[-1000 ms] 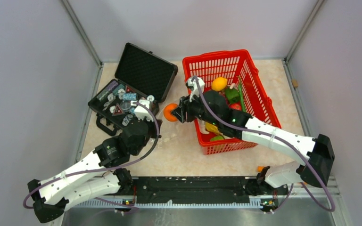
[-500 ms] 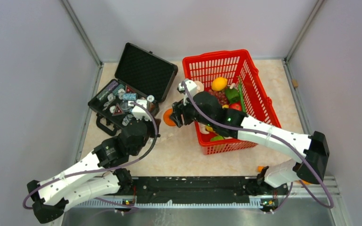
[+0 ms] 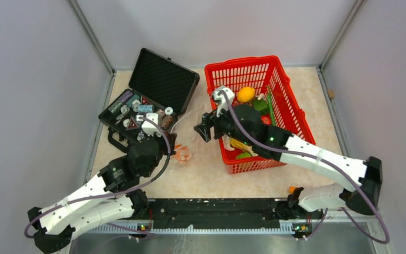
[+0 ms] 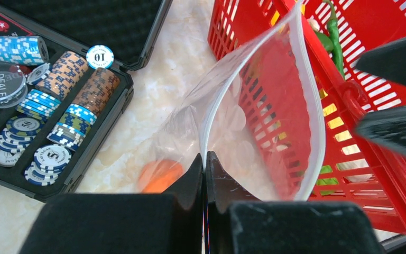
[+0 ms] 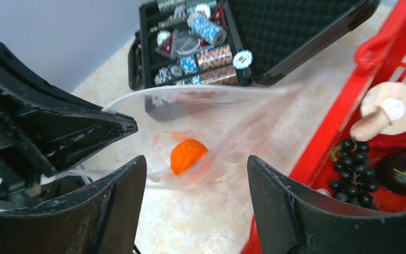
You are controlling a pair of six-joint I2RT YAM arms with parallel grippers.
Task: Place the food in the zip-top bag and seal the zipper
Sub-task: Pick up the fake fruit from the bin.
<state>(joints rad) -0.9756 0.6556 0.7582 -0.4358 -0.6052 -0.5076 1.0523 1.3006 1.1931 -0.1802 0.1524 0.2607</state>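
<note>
Two arms meet over the tabletop [image 3: 211, 174] in the top view. The left pincer [image 3: 170, 147] holds the clear zip-top bag [image 3: 185, 142], which lies at 9 o'clock of the red basket [image 3: 243, 62] and at 5 o'clock of the open black case [image 3: 161, 79]. An orange [image 3: 181, 154] sits in the bag's low end. The right pincer [image 3: 200, 130] hangs just at 1 o'clock of the bag, beside the basket's wall; a lemon [image 3: 246, 94] lies in the basket.

From the left wrist, the pincer's fingers are pressed together on the bag's edge at 6 o'clock, right on the zipper [image 4: 319, 116]. The strip loops wide, so the mouth gapes toward 12 o'clock. The orange shows blurred through the plastic at 7 o'clock. Poker chips [image 4: 58, 111] fill the case at 9 o'clock.

From the right wrist, the fingers stand wide apart with nothing gripped. Between and beyond them is the bag with the orange inside. At 3 o'clock, inside the basket, lie a mushroom [image 5: 388, 111] and dark grapes [image 5: 354, 169].
</note>
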